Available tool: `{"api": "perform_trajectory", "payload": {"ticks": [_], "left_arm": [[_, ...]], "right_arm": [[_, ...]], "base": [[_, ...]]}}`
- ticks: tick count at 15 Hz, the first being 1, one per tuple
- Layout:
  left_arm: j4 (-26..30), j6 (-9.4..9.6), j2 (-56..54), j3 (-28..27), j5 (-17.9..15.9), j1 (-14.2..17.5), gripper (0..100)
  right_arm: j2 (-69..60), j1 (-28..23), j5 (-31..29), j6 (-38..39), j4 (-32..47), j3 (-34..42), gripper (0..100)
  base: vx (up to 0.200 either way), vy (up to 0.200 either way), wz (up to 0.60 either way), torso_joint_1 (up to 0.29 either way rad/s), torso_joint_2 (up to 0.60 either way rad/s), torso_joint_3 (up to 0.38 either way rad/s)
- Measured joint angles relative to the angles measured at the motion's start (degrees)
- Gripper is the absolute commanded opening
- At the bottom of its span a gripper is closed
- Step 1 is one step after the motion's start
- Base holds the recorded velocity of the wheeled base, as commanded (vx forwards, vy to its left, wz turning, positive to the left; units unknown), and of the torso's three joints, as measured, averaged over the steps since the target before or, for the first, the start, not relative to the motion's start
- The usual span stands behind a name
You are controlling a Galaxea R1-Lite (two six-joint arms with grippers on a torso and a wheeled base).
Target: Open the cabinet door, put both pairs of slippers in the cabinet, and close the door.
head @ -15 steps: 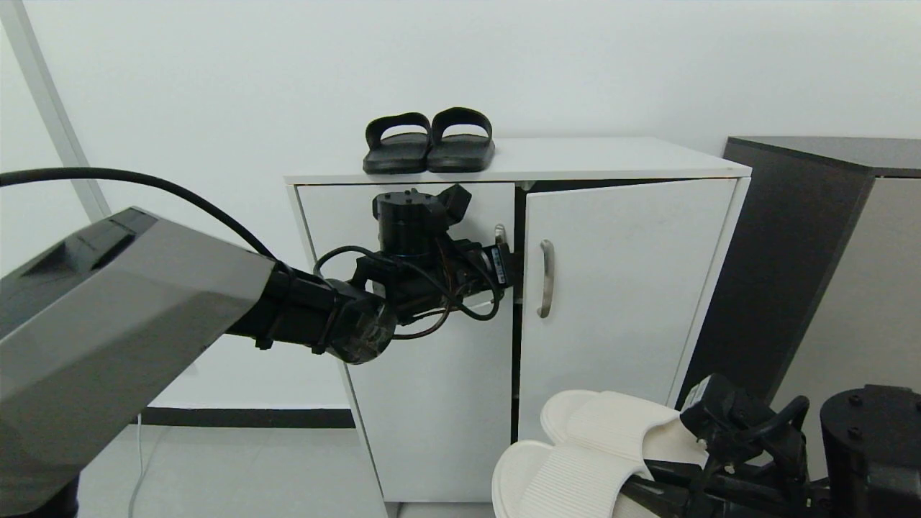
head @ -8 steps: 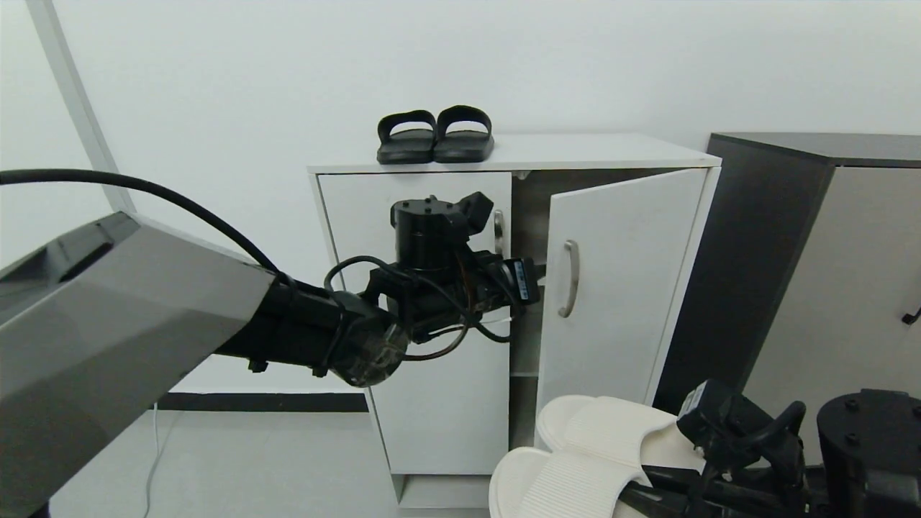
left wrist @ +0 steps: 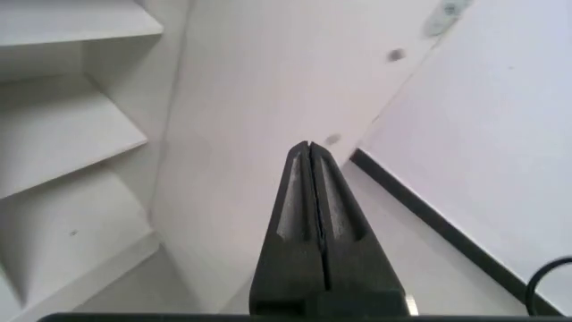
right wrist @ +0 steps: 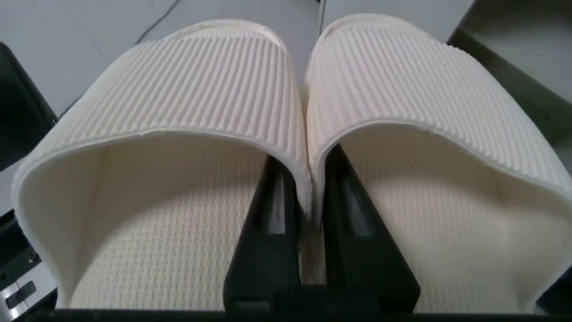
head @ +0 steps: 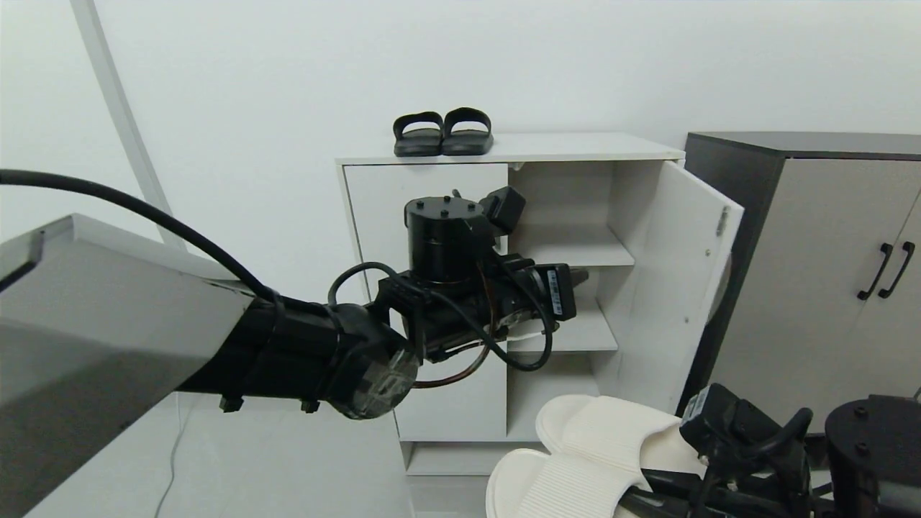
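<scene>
The white cabinet point(head: 504, 147) stands against the wall with its right door point(head: 676, 288) swung wide open and its left door point(head: 424, 191) shut. A pair of black slippers point(head: 442, 133) sits on its top. My left gripper point(head: 580, 275) hangs in front of the open compartment, its fingers point(left wrist: 299, 197) pressed shut with nothing between them. Low at the front right, a pair of cream slippers point(head: 575, 453) lies side by side in my right gripper point(right wrist: 307, 183), which is shut on their two adjoining inner walls point(right wrist: 308, 125).
Two bare shelves point(head: 568, 252) point(head: 586, 334) show inside the open half. A dark grey cabinet point(head: 813, 273) with black handles point(head: 892, 270) stands close to the right, just past the open door. Bare floor point(head: 288, 460) lies to the left.
The right door went from barely ajar to wide open as my left gripper pushed it from inside. The whole head view shifted, and the cabinet looks farther off. The cream slippers stay held.
</scene>
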Motion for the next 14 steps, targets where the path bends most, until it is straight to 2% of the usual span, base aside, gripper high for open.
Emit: {"api": "perform_trajectory", "payload": {"ticks": [3, 7, 9, 11, 14], "left_arm": [[-0.13, 0.11, -2.86, 4.44, 0.09, 1.90, 0], [0.22, 1.28, -16.79, 20.07, 0.18, 4.62, 0], [3.04, 2.55, -26.99, 27.49, 1.52, 6.12, 0], [10.00, 3.61, -39.69, 32.83, 2.99, 8.27, 0], [28.51, 5.45, -61.94, 37.46, 4.51, 12.45, 0]], "right_arm": [[0.07, -1.01, -0.11, 0.04, -0.09, -0.77, 0], [0.88, -2.62, -0.06, 0.15, -0.02, -1.46, 0], [1.15, -2.86, 0.02, 0.15, 0.00, -1.71, 0], [1.34, -3.08, 0.00, 0.22, 0.00, -2.12, 0], [2.08, -3.88, -0.02, 0.38, 0.00, -3.06, 0]], "base": [[0.000, 0.000, 0.00, 0.000, 0.00, 0.000], [0.000, 0.000, 0.00, 0.000, 0.00, 0.000], [0.000, 0.000, 0.00, 0.000, 0.00, 0.000], [0.000, 0.000, 0.00, 0.000, 0.00, 0.000], [0.000, 0.000, 0.00, 0.000, 0.00, 0.000]]}}
